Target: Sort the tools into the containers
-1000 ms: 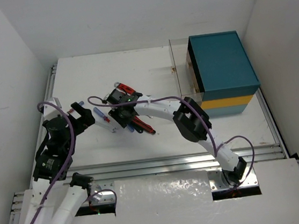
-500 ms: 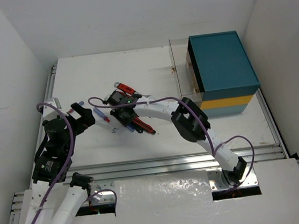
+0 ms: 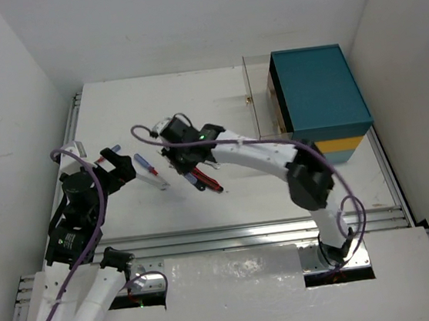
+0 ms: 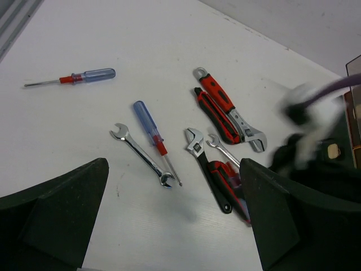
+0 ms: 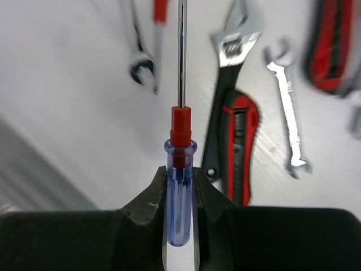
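A: White table (image 3: 215,98), white walls. Top view — teal box (image 3: 319,94) far right, well apart from the tool cluster (image 3: 193,180) at centre-left. Right gripper (image 3: 181,155) sits over the cluster; left gripper (image 3: 120,165) is just beside it.

B: Left wrist view?

A: Left jaws spread wide, nothing between them, likely on standby. On the table: two screwdrivers (image 4: 151,129), spanners (image 4: 141,154), adjustable wrenches (image 4: 228,112), loosely grouped.

B: Right wrist view?

A: Fingers (image 5: 151,204) clamp the blue handle of a screwdriver (image 5: 179,186), shaft pointing away — a handle grip, probably for carrying to a drawer. Below it lie a wrench (image 5: 232,135) and spanner (image 5: 290,113).
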`<move>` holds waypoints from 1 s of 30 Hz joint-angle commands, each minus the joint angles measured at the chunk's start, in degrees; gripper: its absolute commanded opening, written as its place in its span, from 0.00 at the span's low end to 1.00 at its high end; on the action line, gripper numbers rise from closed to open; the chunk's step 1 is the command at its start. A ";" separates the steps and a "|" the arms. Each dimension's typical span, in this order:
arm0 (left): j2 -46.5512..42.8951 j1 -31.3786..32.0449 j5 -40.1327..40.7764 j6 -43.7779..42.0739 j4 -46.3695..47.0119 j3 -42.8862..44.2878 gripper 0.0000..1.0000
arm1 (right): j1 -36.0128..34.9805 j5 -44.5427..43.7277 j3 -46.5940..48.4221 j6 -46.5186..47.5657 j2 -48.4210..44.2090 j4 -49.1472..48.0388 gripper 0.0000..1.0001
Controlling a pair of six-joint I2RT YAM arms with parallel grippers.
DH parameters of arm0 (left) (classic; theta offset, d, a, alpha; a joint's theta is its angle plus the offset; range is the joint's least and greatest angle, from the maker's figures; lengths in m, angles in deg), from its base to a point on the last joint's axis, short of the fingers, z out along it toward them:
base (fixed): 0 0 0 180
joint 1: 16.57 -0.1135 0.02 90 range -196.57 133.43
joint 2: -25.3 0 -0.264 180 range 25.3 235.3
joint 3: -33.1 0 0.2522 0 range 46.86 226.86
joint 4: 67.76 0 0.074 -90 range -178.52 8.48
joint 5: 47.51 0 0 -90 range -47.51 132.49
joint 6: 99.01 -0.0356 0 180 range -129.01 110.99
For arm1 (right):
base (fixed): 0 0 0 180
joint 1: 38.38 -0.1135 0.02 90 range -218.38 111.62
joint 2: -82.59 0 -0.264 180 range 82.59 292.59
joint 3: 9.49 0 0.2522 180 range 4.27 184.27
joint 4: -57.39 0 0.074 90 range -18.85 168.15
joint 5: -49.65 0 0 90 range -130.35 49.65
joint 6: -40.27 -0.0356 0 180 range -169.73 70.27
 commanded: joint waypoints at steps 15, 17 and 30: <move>15.17 -0.01 2.55 2.47 -3.00 6.60 1.00 | 34.24 -9.92 14.97 2.56 -19.08 18.15 0.02; 19.74 -0.01 -1.38 2.84 -3.01 8.29 1.00 | 37.67 -8.18 14.44 1.60 -17.42 17.54 0.06; 43.05 -0.10 -0.71 11.72 1.91 13.30 0.98 | 38.31 -2.46 16.12 -1.30 -19.05 20.00 0.64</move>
